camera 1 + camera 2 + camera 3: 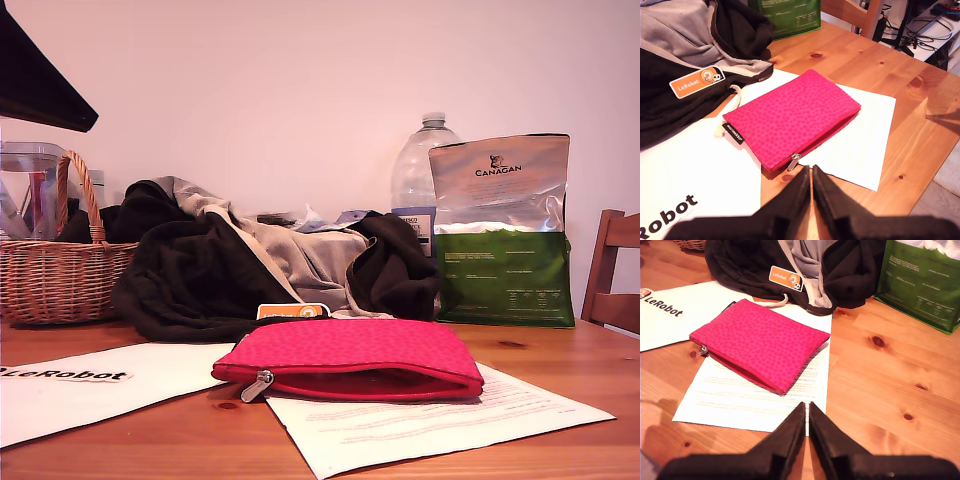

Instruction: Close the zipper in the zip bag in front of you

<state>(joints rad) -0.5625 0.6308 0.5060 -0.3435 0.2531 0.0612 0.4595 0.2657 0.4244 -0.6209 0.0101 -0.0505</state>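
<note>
The zip bag [350, 352] is a flat pink-red dotted pouch lying on a white sheet in the middle of the table. Its zipper [370, 384] runs along the near long edge and gapes open. The silver pull tab [258, 385] sits at the end toward the exterior view's left. In the first wrist view, my first gripper [811, 173] hovers shut and empty just short of the pull tab [794, 161] on the zip bag [790, 117]. My second gripper [807, 408] is shut and empty, a little back from the zip bag [760, 342]; the pull tab [704, 350] lies at the far end. Only one arm shows in the exterior view.
A black and grey hoodie [240, 265] is heaped behind the pouch. A wicker basket [60, 275] stands at the exterior view's left. A green-and-silver Canagan bag [503, 235], a water bottle [420, 175] and a wooden chair [615, 270] are at its right. White sheets [430, 420] lie on the wooden table [560, 360].
</note>
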